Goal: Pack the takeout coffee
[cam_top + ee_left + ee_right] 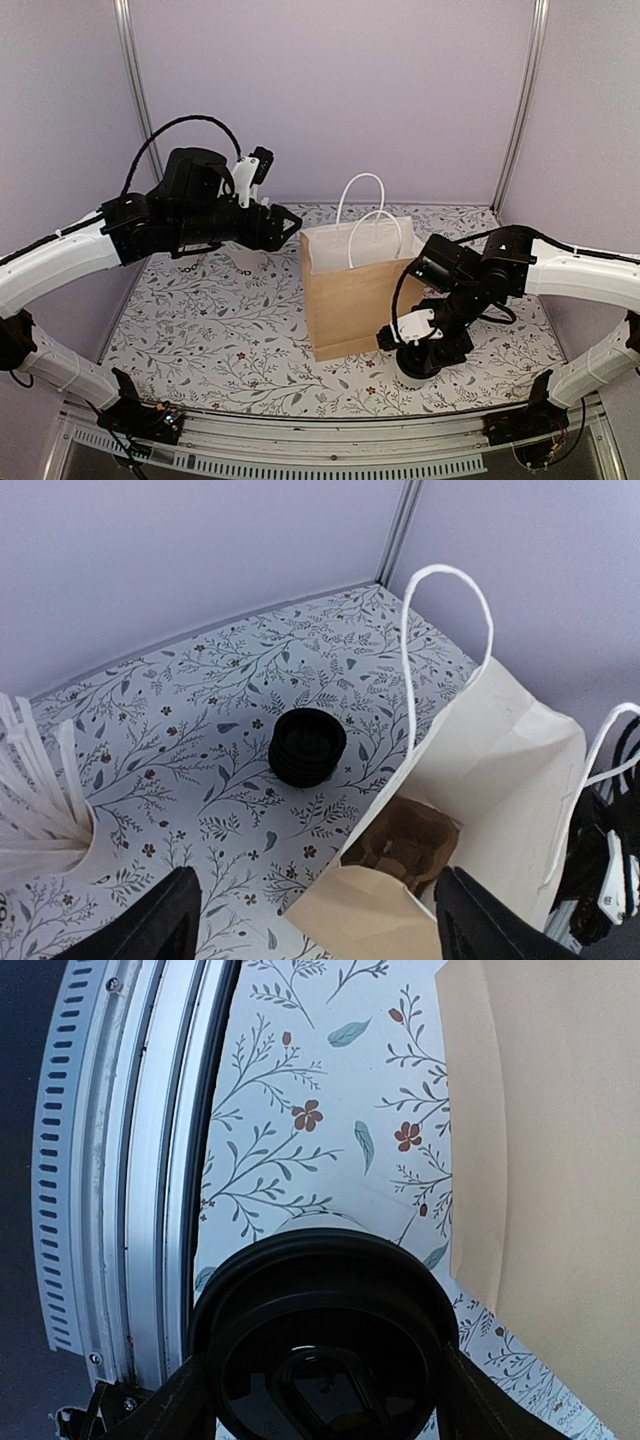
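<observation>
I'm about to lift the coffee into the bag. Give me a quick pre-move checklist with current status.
1. The right gripper straddles the takeout coffee at its black lid: ok.
2. Firm hold on the cup: cannot tell. The fingers sit at the lid's sides, but contact is unclear.
3. The paper bag is upright with its mouth open: ok.
4. Bag interior free of items: not ok. The left wrist view shows a brown item at the bottom.
5. The handles clear of the opening: not ok. They stand above the mouth and might snag.
6. The left gripper is open and empty at the bag's left edge: ok.
</observation>
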